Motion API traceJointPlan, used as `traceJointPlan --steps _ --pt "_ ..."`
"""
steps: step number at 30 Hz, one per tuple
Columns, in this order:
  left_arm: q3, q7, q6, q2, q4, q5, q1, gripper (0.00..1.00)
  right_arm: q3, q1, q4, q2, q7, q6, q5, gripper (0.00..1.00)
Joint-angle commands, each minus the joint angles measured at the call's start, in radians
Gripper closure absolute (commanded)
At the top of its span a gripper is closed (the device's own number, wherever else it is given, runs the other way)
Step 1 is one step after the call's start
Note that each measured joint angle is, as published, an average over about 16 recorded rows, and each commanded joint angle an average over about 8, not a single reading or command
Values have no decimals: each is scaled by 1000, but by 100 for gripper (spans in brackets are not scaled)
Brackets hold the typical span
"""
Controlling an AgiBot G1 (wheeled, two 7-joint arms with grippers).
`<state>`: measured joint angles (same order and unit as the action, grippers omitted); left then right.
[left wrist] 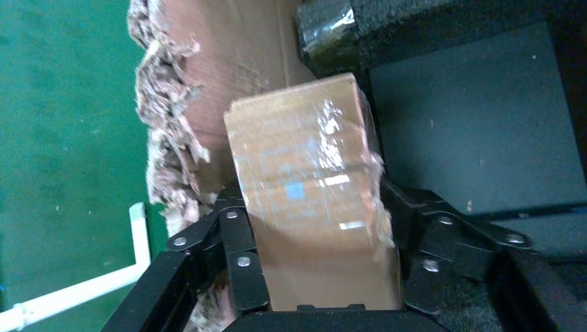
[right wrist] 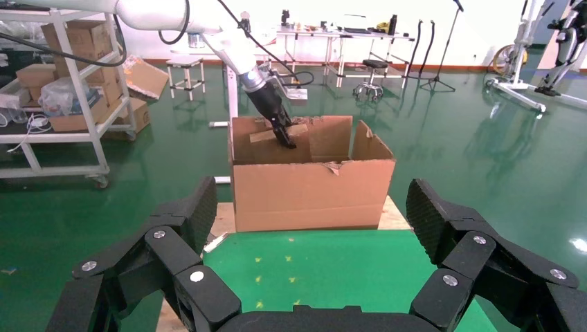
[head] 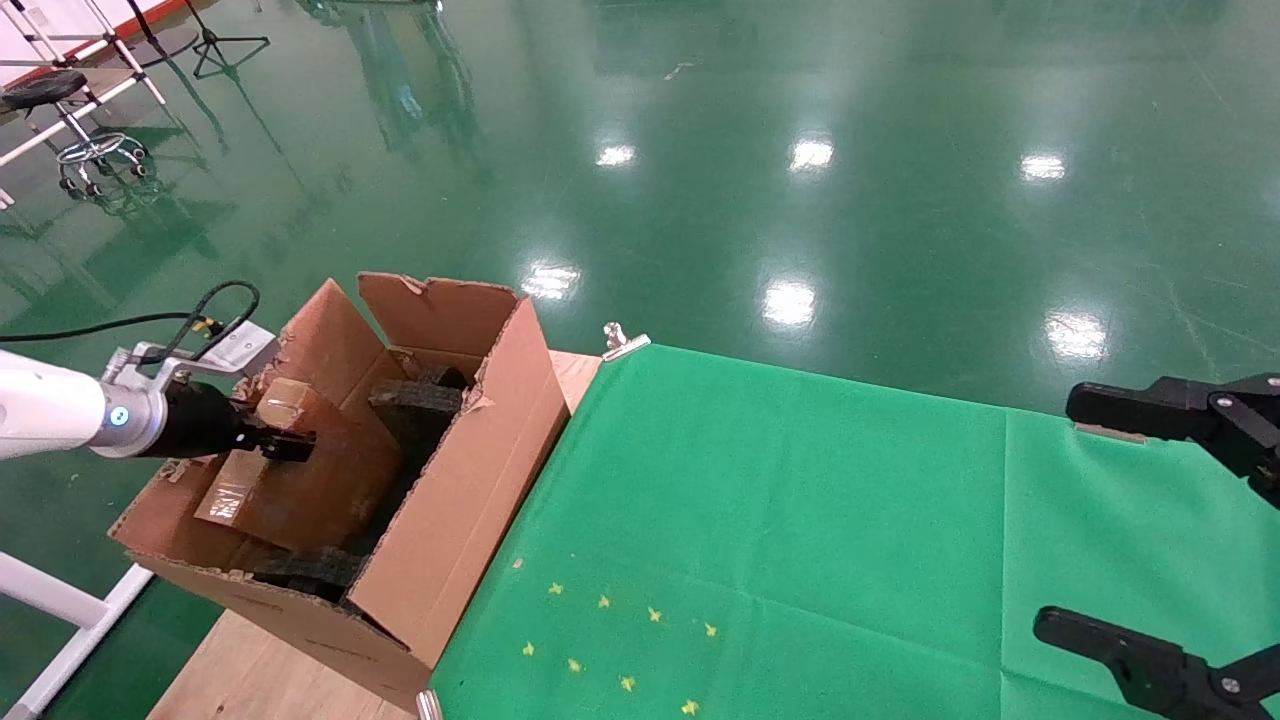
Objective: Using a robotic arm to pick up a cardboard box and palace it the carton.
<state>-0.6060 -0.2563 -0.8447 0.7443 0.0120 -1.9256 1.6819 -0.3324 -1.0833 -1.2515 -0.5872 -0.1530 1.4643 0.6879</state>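
Note:
My left arm [head: 50, 405] reaches in over the carton [head: 470, 500], which stands at the table's left end with its flaps up and torn edges. The left gripper [head: 285, 443] is opening around the cardboard box [head: 310, 490], a flat reddish-brown taped box, tilted inside the carton above black foam blocks [head: 420, 400]. In the left wrist view the box [left wrist: 297, 138] sits between the fingers [left wrist: 239, 242], beside the ragged carton wall [left wrist: 208, 69]. The right wrist view shows the carton [right wrist: 311, 194] with the left gripper [right wrist: 284, 138] in it. My right gripper [head: 1060, 515] is open and empty at the table's right.
A green cloth [head: 800, 520] with small yellow star marks [head: 620, 640] covers the table beside the carton. A metal clip [head: 625, 342] holds its far corner. Bare wood [head: 250, 670] shows under the carton. Shelves with boxes [right wrist: 69, 104] stand beyond on the green floor.

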Motion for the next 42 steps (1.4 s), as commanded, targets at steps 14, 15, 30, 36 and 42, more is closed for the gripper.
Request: traceJointPlan --steps 14,15,30,36,42 --pt "30 17 -166 -27 -29 40 77 0 0 0 0 0 0 0 0 0" --pt "37 21 -207 -36 -36 50 96 0 0 0 0 0 0 0 0 0" --pt "50 64 -429 -72 -125 77 217 0 0 0 0 0 0 0 0 0" --pt "60 62 -431 -74 -157 112 188 0 0 0 0 0 0 -1 0 0" --pt "85 63 -451 -80 -263 212 114 0 0 0 0 0 0 -1 0 0"
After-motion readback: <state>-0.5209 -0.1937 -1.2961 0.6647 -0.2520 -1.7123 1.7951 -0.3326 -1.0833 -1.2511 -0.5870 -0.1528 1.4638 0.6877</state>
